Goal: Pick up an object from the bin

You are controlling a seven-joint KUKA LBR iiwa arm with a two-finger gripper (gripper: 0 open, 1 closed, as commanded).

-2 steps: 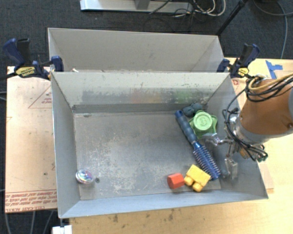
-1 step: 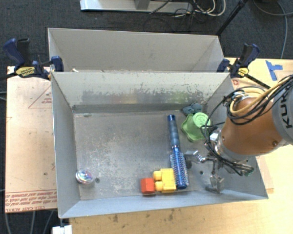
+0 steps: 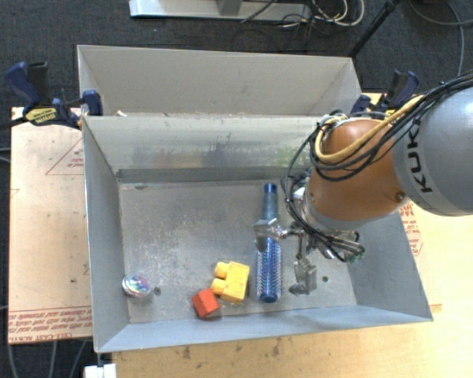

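Observation:
My gripper (image 3: 285, 252) hangs low over the right part of the bin floor, under the arm's orange cover, and looks open. One metal finger (image 3: 266, 228) sits at the neck of a blue hairbrush (image 3: 269, 272). The other finger (image 3: 303, 277) points at the bare floor just right of the brush. The brush lies lengthwise, with its handle toward the back wall and its bristle head toward the front. Nothing shows between the fingers. A yellow block (image 3: 232, 279) lies just left of the brush head, and a red block (image 3: 206, 304) lies beside it near the front wall.
A small shiny silver ball (image 3: 137, 286) rests in the front left corner. The bin's sloped walls rise close on the right and front of the gripper. The arm's orange cover and cables hide the floor at the right rear.

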